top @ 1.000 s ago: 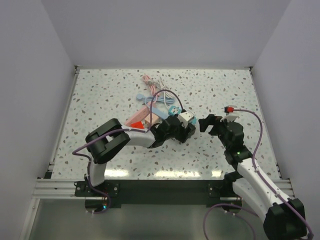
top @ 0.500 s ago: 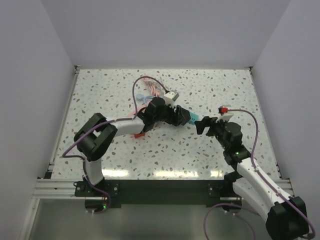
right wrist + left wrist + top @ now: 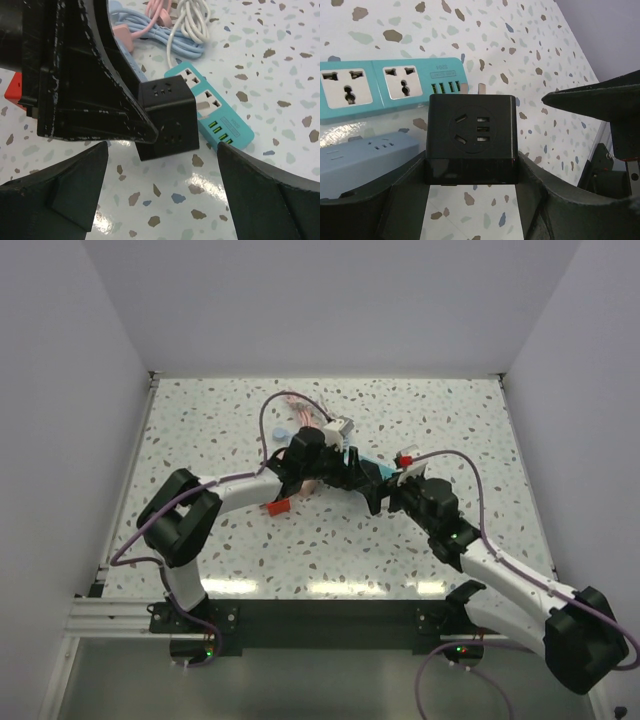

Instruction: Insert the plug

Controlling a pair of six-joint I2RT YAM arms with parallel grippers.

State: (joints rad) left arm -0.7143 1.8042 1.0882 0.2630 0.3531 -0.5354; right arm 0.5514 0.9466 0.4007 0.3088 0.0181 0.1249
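Note:
The plug is a black cube adapter (image 3: 471,137) with a metal prong (image 3: 481,89) on its far face. My left gripper (image 3: 472,167) is shut on its two sides and holds it well above the table. The prong points at the end of a teal power strip (image 3: 385,92) lying right behind the cube. In the right wrist view the cube (image 3: 167,117) sits against the teal strip (image 3: 220,117), with the left finger (image 3: 90,90) filling the upper left. My right gripper (image 3: 162,185) stands open just short of the cube, nothing between its fingers. From above, both grippers meet near the strip (image 3: 377,470).
A pale blue power strip (image 3: 365,155) lies beside the teal one. Pink, blue and white cables (image 3: 170,25) are heaped behind them. A small red block (image 3: 277,507) rests on the table under the left arm. White walls close in the speckled table (image 3: 220,430).
The left arm has lifted the cube higher. The right arm has swung left and forward, so its open gripper now faces the cube closely.

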